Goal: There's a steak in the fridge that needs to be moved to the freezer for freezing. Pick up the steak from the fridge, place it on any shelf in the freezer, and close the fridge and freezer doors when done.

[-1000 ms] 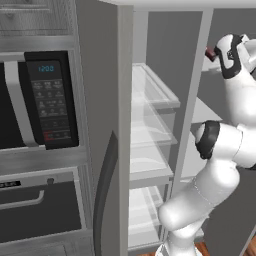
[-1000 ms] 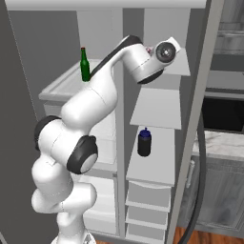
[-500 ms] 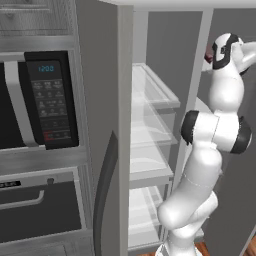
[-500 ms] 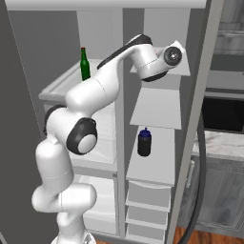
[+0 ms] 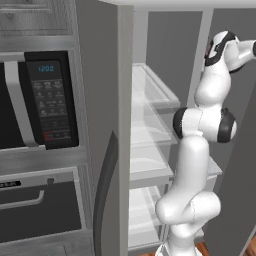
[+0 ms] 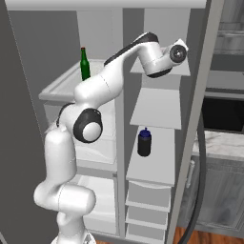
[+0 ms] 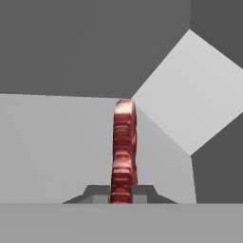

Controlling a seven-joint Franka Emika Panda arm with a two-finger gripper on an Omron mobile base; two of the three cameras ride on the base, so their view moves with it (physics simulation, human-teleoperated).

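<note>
The two-finger gripper point(image 7: 121, 192) is clamped on the flat dark-red steak with pale streaks point(image 7: 124, 147), which stands on edge between the small dark fingertips point(image 7: 97, 191) in the hand view. Behind the meat lies an opaque pale-grey shelf point(image 7: 57, 142) against dark walls. From the right base view the white arm point(image 6: 109, 81) reaches up into the narrow freezer compartment point(image 6: 159, 109), its hand level with the top shelf. A black bottle with a blue cap point(image 6: 144, 142) stands on a lower freezer shelf. A green glass bottle point(image 6: 85, 63) stands upright in the wider glass-shelved fridge point(image 6: 78, 90). Both tall grey doors point(image 5: 102, 125) stand open, beside a black-faced microwave point(image 5: 35, 100)
</note>
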